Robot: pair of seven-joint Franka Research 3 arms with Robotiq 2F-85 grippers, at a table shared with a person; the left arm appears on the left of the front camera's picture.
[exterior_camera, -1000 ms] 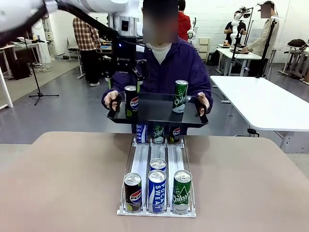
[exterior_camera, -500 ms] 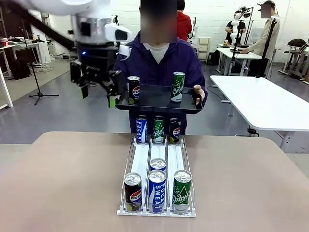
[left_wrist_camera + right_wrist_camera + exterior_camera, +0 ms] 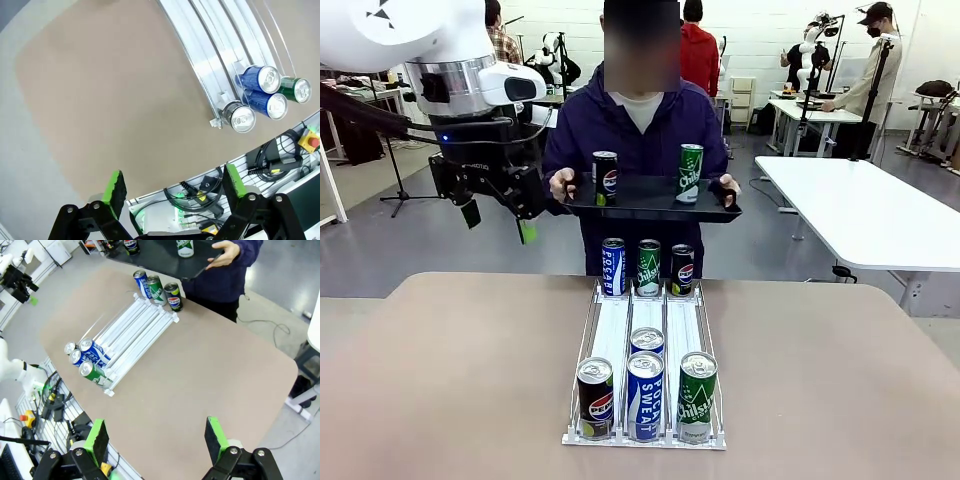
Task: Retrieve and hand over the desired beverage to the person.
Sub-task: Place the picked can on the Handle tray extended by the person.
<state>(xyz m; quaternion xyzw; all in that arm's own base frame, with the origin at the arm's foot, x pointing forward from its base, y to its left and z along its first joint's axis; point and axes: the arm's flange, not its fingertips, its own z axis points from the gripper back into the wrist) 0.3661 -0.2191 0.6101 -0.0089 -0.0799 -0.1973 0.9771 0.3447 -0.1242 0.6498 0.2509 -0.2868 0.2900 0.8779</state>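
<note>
The white left arm with its black two-finger gripper (image 3: 498,222) hangs high over the table's left side, green-padded fingers (image 3: 114,188) spread wide and holding nothing. The right arm's black gripper (image 3: 155,440) hovers well above the table, looking down, its green pads (image 3: 215,436) likewise parted and bare.

Front view faces across the table (image 3: 440,380); both wrist views look down on it.

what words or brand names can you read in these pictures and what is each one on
"POCARI SWEAT": blue can at the near end of the white rack.
"Chilsung": green can beside it.
"PEPSI" on the globe logo: black can beside those.
"Chilsung": green can on the person's black tray.
Far-end cans: "POCARI" on the blue one, "Chilsung" on the green one.
</note>
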